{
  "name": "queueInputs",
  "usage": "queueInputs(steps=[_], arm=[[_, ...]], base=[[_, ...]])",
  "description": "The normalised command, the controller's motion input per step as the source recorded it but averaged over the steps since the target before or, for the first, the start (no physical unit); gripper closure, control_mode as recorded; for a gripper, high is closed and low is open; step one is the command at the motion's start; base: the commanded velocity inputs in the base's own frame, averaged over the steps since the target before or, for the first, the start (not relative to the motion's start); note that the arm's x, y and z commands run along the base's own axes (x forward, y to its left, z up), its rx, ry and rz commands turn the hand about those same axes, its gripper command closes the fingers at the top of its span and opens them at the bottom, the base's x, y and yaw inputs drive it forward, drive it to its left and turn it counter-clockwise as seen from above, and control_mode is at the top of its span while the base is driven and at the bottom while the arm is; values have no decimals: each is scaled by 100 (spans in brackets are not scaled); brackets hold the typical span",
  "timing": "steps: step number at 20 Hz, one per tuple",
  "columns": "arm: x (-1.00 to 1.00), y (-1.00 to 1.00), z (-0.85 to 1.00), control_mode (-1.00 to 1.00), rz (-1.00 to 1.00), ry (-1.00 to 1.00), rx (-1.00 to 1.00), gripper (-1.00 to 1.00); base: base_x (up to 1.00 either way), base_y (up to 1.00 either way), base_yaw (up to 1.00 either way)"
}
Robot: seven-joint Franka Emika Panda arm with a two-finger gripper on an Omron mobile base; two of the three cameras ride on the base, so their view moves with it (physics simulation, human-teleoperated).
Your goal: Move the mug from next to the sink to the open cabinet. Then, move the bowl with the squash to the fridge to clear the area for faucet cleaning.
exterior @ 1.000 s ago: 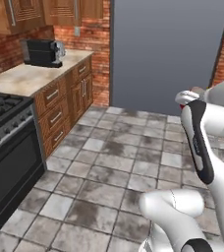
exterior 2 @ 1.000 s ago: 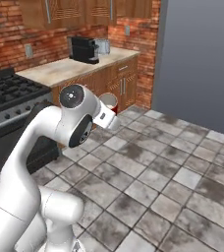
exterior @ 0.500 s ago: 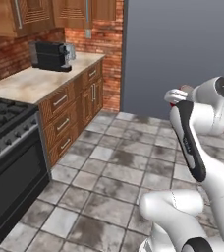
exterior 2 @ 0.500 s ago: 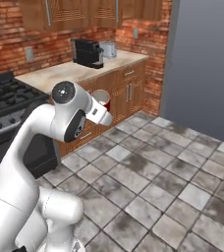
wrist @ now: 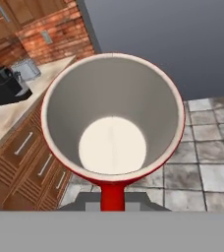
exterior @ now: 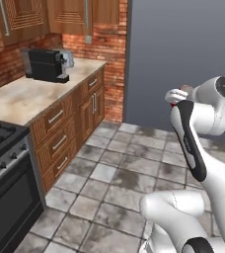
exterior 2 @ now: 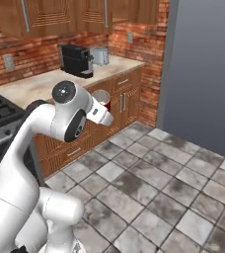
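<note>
Carrying the mug is what I'm doing right now: my gripper is pinched tight on its red handle, and the cup sits out in front of the hand, mouth toward the camera. Its pale inside is bare, with nothing in it to spill. My worry is the grip itself; I judge a hold on the handle could let the mug swing or slip if the base jolts over the tiled floor. Beyond it, the counter with the black coffee machine runs along the brick wall, and the far wall cabinet above looks open to me. Farthest off stands a plain grey surface; swinging wide near it risks a knock.
</note>
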Motion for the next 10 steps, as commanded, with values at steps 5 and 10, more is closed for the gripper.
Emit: queueInputs(steps=[5,10], arm=[[0,0,0,100,0,0,0,100],[0,0,0,100,0,0,0,100]], base=[[100,0,0],[100,0,0]])
